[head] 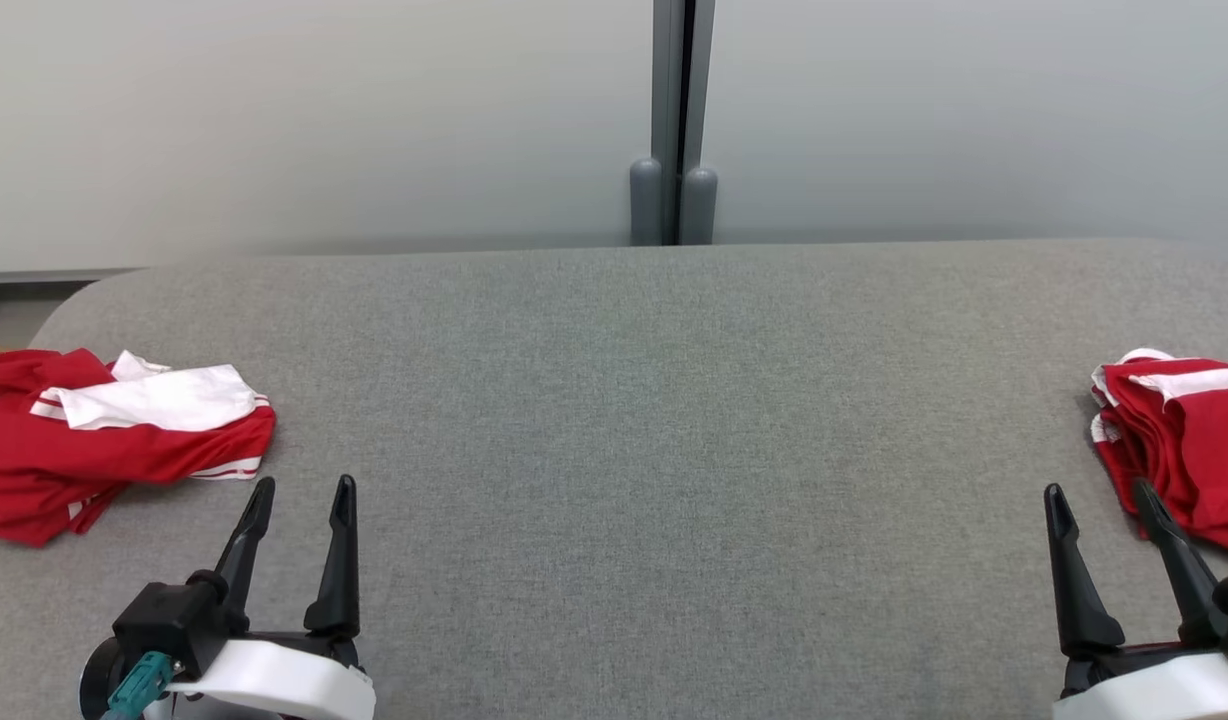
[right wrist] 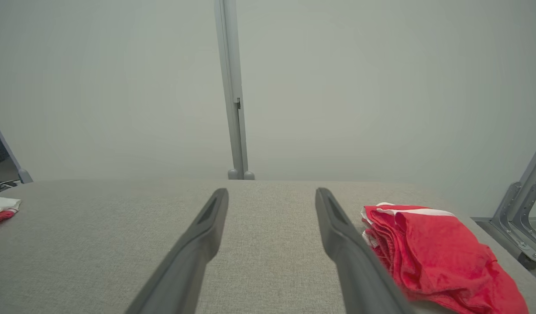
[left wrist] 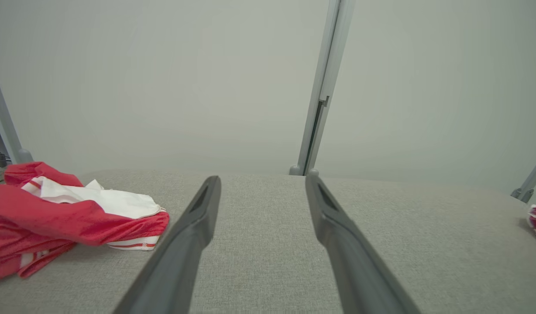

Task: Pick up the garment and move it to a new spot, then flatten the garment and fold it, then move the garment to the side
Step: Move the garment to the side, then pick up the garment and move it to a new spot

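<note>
red and white cloth, the crumpled garment (head: 114, 440), lies at the far left edge of the grey fabric table (head: 634, 400), with its white part on top and a striped hem facing the middle. just beside it, nearer the robot, the left gripper (head: 305, 487) hovers with its two dark fingers spread wide and nothing between them, clear of the cloth. behind the middle of the table, a grey post (head: 674, 120) splits the pale wall (head: 324, 120). further right, the right gripper (head: 1099, 492) also stands wide and holds nothing. in the head view its outer finger overlaps the edge of a folded red pile (head: 1194, 440) at the table's right edge; whether they touch cannot be told.
</note>
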Tool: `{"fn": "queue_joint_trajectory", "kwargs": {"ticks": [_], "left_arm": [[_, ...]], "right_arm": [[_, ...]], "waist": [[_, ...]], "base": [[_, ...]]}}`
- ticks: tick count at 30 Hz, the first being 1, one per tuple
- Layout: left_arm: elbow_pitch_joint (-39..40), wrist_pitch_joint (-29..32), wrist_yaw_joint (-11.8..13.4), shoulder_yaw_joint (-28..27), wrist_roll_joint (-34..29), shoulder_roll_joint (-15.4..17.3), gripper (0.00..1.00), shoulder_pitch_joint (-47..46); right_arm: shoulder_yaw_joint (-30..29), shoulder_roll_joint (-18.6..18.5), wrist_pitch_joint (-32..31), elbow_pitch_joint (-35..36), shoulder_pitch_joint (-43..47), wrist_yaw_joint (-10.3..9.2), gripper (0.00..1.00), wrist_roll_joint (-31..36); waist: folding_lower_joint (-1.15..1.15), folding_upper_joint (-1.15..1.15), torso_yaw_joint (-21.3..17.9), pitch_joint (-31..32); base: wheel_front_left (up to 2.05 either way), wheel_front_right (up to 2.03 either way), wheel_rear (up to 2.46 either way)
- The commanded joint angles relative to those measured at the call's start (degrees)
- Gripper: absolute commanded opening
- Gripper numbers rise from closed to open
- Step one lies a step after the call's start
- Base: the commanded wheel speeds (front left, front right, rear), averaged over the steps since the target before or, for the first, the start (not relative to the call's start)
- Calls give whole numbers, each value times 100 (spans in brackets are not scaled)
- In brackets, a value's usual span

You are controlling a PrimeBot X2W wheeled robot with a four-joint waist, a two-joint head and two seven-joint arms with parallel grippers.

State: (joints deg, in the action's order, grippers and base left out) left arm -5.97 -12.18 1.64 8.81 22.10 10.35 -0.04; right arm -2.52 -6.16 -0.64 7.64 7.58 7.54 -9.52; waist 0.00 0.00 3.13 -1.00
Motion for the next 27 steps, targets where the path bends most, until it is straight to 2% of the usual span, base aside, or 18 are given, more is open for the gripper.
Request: {"fn": "queue_joint_trajectory", "kwargs": {"ticks": [1, 18, 27], "left_arm": [[18, 39, 46, -3, -21, 66, 100, 87], [-23, 99, 75, 12, 69, 160, 100, 9], [-98, 69, 57, 58, 16, 206, 100, -173]], "right_arm": [[0, 9, -43, 75, 104, -11, 100, -34], [-70, 20, -84, 164, 135, -11, 100, -55], [-178, 23, -34, 174, 143, -11, 100, -60]], "waist": [[0, 0, -27, 158], [0, 0, -24, 173], [0, 0, 186, 130]], "base": [[0, 0, 0], [0, 0, 0], [0, 0, 0]]}}
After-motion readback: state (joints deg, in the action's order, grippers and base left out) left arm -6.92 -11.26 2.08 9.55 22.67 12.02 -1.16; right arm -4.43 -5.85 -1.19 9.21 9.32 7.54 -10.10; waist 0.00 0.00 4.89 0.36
